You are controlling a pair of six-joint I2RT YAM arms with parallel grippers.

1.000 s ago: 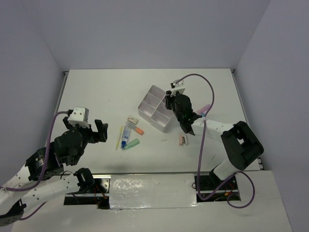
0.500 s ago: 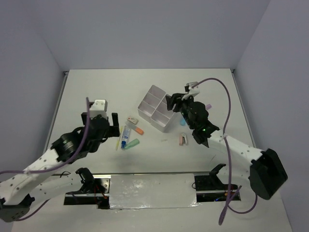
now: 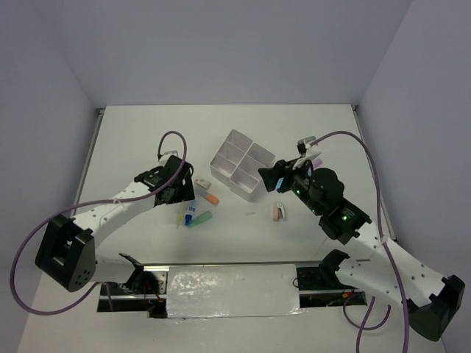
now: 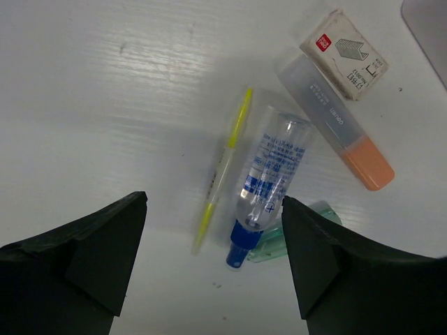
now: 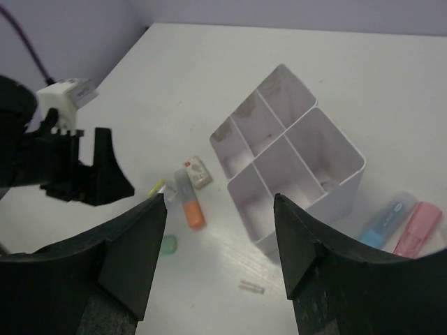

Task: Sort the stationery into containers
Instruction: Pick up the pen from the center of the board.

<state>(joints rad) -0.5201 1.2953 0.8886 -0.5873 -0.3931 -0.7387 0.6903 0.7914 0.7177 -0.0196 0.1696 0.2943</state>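
The white six-compartment box (image 3: 242, 166) stands mid-table; the compartments that show look empty in the right wrist view (image 5: 293, 162). Left of it lie a small white staple box (image 4: 343, 54), an orange highlighter (image 4: 343, 134), a blue-capped clear tube (image 4: 274, 167), a thin yellow pen (image 4: 223, 167) and a green highlighter (image 4: 311, 234). My left gripper (image 3: 182, 193) is open and empty just above this cluster (image 4: 213, 258). My right gripper (image 3: 266, 176) is open and empty, close by the box's right side (image 5: 220, 265). A pink mini stapler (image 3: 280, 212) lies in front of the box.
A blue highlighter (image 5: 385, 220) and a pink highlighter (image 5: 417, 227) lie right of the box. A tiny pale piece (image 5: 251, 287) lies in front of the box. The table's metal front edge (image 3: 235, 276) runs near the arm bases. Grey walls close three sides.
My left arm has come down and a little right, from just left of the item cluster to over it. My right gripper has drawn back and right from above the box.
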